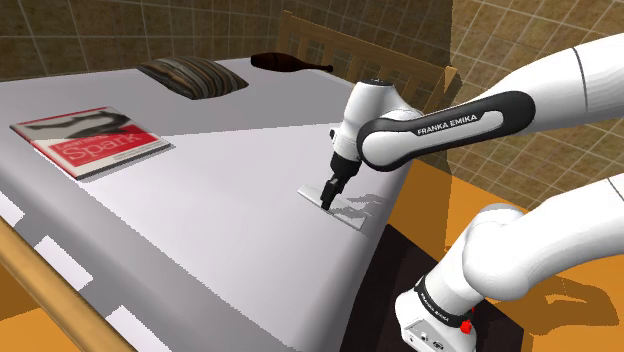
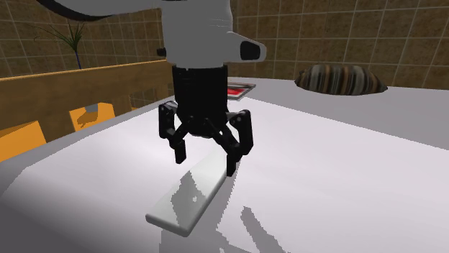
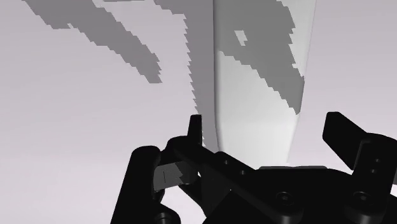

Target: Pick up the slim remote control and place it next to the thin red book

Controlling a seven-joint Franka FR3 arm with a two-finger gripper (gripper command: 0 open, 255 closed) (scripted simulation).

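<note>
— Reading the shoulder view first: the gripper (image 1: 331, 193) sits low over the remote (image 1: 345, 210). The remote lies flat on the grey surface (image 1: 230, 200), near the edge closest to the stand (image 1: 440, 310). The book (image 1: 90, 140) is well apart from it, toward that view's left.

— Jaw state?

— Can't tell from that angle. The second exterior view settles it: the fingers (image 2: 232, 159) are spread, one on each side of the remote (image 2: 188, 198), near one end of it. Released, grasping nothing.

— Does the wrist view agree?

— Yes. Its fingers (image 3: 194, 130) stand apart and the remote (image 3: 261, 89) runs away between them. One tip sits right at the slab's edge. The other is clear of it, with grey surface in the gap.

— What does the remote look like?

— A plain pale slab: long, narrow, thin, with rounded corners. The top face is flat white-grey, and jagged shadow falls across it.

— What else does the shoulder view give?

— The book's cover: red with white and dark marking, lying flat. Past the book is a striped cushion (image 1: 195, 75), then a dark bottle-shaped thing (image 1: 290, 62) lying by the far edge, and a wooden chair back (image 1: 400, 62).

— And the second exterior view?

— The book (image 2: 241, 90) is a red sliver behind the gripper (image 2: 205, 162). The cushion (image 2: 338, 77) is on that view's right. A plant (image 2: 68, 36) stands at top left against a tiled wall.
</note>
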